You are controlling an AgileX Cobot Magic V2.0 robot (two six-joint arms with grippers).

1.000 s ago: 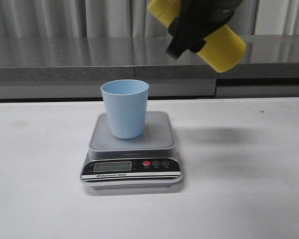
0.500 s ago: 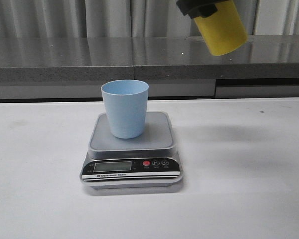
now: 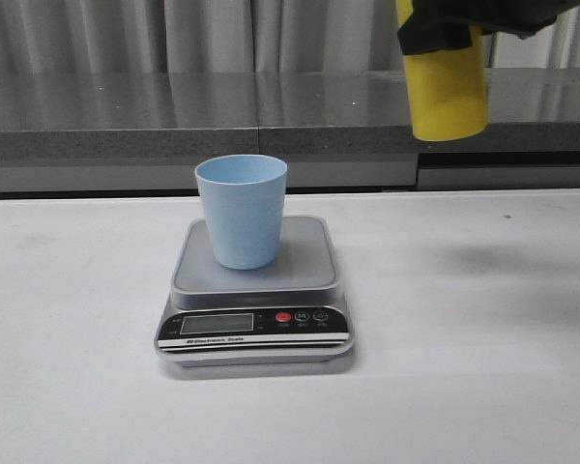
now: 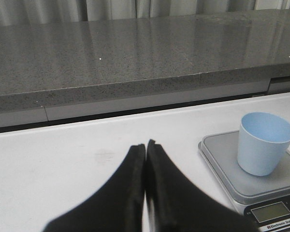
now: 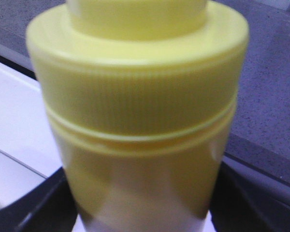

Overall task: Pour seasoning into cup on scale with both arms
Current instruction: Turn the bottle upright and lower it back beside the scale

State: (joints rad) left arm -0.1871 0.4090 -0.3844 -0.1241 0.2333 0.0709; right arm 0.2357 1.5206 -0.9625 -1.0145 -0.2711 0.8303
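Here, from the front, my right pincer is clenched around the yellow bottle high above the bench, up and to the right of the cup and well clear of it; the bottle hangs nearly upright, its flat bottom end pointing down, and its top is cut off by the edge of the frame. The pale blue cup stands upright on the grey plate of the scale, toward the plate's left and back part, and the scale sits flat on the white bench with its display and red button facing the camera. From my left wrist, my left pincer has its two black fingers pressed together with nothing between them, high over the bare bench, with the scale and the cup off to one side and apart from it. From my right wrist, the bottle fills the view, its ribbed cap band and body blurred, with my dark fingers hugging it on both sides.
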